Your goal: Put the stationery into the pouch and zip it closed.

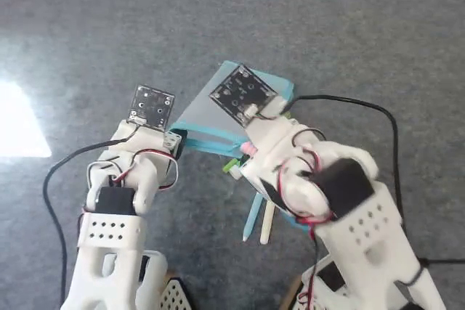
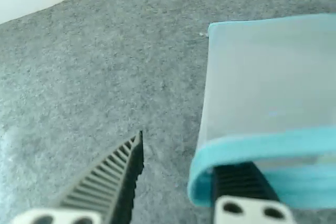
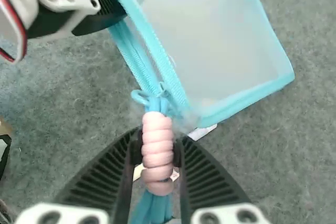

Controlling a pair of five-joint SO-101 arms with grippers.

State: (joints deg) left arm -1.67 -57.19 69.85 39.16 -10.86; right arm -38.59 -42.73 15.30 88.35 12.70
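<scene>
The pouch (image 1: 207, 110) is held up over the grey table (image 1: 87, 49) in the middle, just far of the two grippers. It is half transparent with a light blue border, and its zipper side faces the arms.

The left gripper (image 1: 173, 141) is at the left end of the zipper side. Its jaws are half open. In the left wrist view (image 2: 181, 156) one finger (image 2: 239, 179) is at the blue corner of the pouch (image 2: 268, 77), with the border lying over its tip. The other finger (image 2: 113, 174) stands apart over the bare table.

The right gripper (image 1: 243, 156) is at the right end of the zipper side. In the right wrist view (image 3: 157, 137) its jaws are pressed together on the pink pull (image 3: 157, 150), a ribbed piece that hangs on a blue loop from the zipper. I cannot tell if the zipper is open.

A small white tag (image 3: 202, 132) sticks out from under the near edge of the pouch (image 3: 210, 51); any print on it is too small to read.

A blue pen (image 1: 253, 217) and a white pen (image 1: 267, 224) lie side by side on the table, near of the pouch and partly under the right arm. A small green thing (image 1: 231, 165) lies just left of the right gripper; I cannot tell what it is.
</scene>
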